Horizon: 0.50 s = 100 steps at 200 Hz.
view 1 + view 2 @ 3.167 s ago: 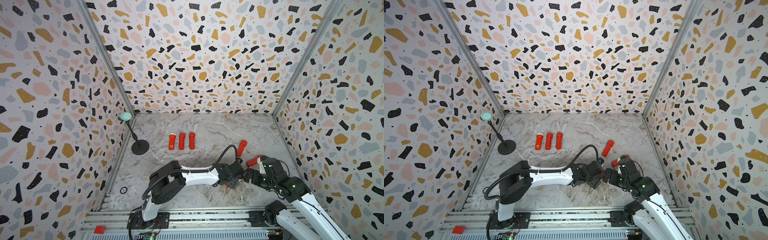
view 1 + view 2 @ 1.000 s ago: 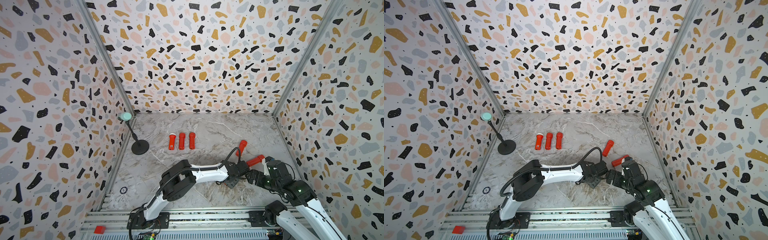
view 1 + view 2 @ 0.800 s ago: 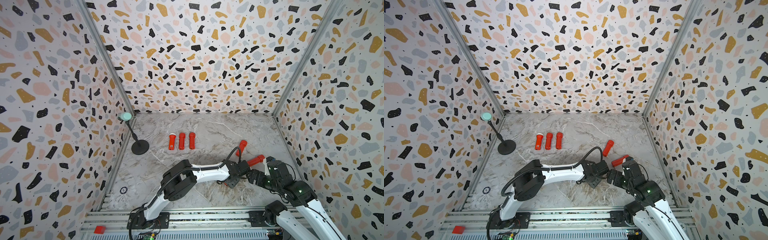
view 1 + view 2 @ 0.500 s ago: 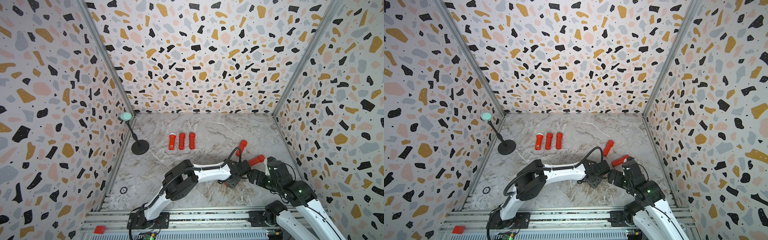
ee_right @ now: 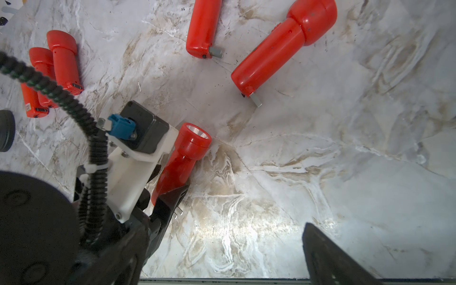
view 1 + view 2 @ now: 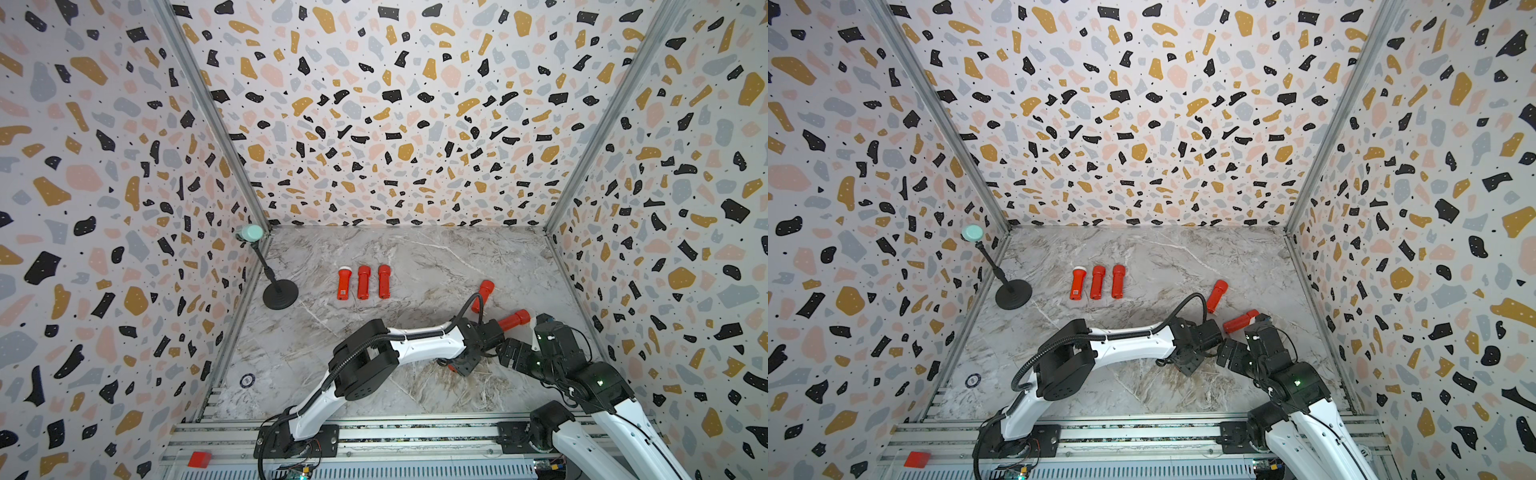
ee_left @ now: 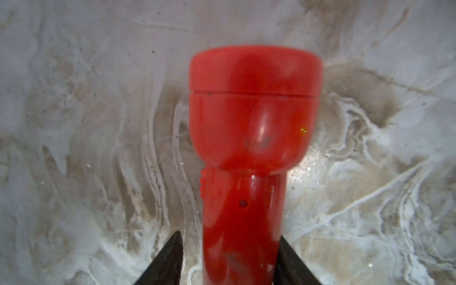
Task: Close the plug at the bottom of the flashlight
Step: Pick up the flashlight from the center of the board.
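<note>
Near five o'clock on the table, the left gripper pinches the flashlight by its body, so it should hold firm while the right gripper, jaws spread wide, comes in squarely to fold the protruding plug flush.

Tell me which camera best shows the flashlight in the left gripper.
The right wrist view: the flashlight appears nearly whole, lens to plug prongs. The left wrist view gives a blurry close-up of head and body inside the left gripper, bottom cut off. In both top views the left arm hides almost all of it.
</note>
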Tool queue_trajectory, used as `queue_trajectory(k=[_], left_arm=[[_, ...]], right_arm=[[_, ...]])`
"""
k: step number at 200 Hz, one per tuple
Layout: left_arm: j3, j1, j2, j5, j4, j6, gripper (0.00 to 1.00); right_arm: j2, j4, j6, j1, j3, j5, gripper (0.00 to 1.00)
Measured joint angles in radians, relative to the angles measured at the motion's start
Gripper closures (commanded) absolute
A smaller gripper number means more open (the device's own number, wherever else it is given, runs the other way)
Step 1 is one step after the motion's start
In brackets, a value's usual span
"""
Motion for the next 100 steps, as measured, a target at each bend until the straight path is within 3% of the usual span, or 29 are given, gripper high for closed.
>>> queue_trajectory(k=[100], left_arm=[[0.018, 0.000, 0.011, 0.005, -0.002, -0.017, 0.49]], right_arm=[[-0.006, 0.000, 0.005, -0.002, -0.001, 0.014, 0.01]])
